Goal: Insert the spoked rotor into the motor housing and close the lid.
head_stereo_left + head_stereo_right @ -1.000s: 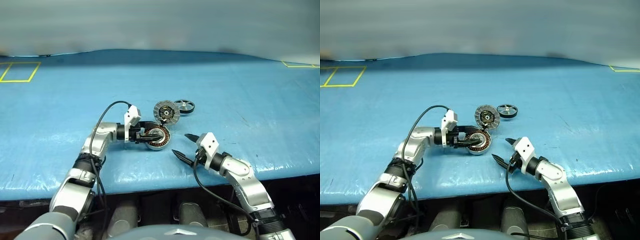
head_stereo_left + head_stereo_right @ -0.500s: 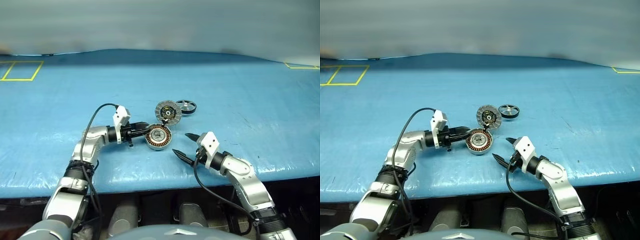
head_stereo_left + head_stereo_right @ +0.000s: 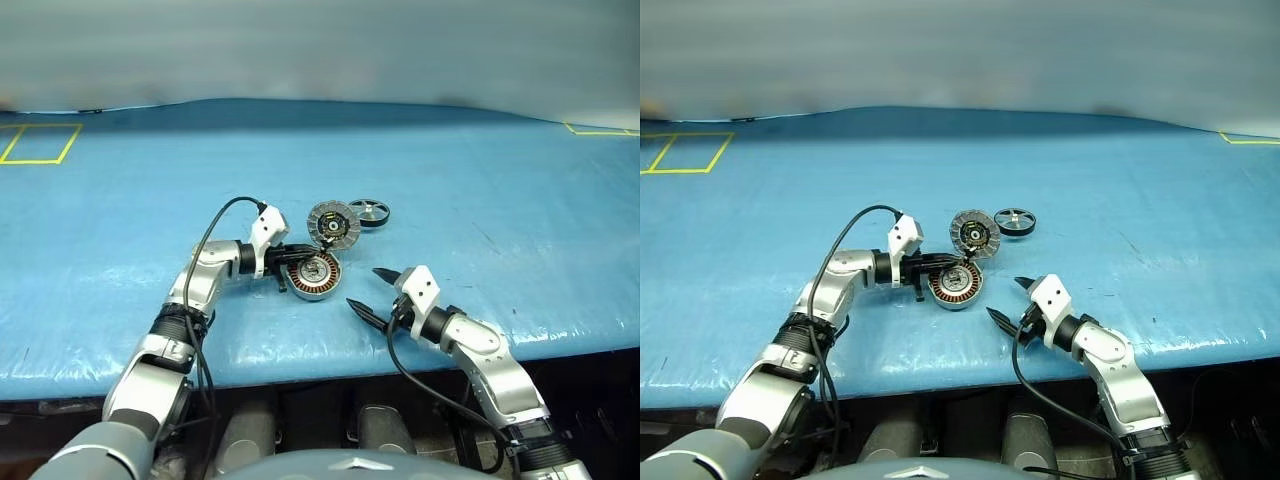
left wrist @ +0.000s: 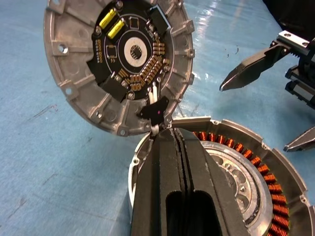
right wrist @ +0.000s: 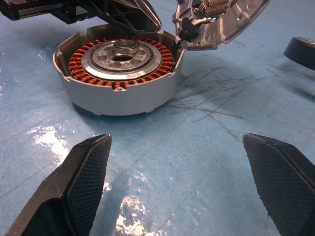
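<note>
Left fingers (image 4: 172, 162) closed empty over motor housing (image 5: 118, 93) rim, right fingers (image 5: 93, 167) spread wide nearby, lid (image 4: 118, 64) seemingly upright.

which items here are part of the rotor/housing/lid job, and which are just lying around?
Job:
- spoked rotor, lying on the table beyond the lid
- motor housing, copper windings showing, no rotor in it
- lid, open, tilted up at the housing's rim
- left gripper, shut, over the housing
- right gripper, open, short of the housing

Lying about:
- blue table cover
- yellow tape marks
</note>
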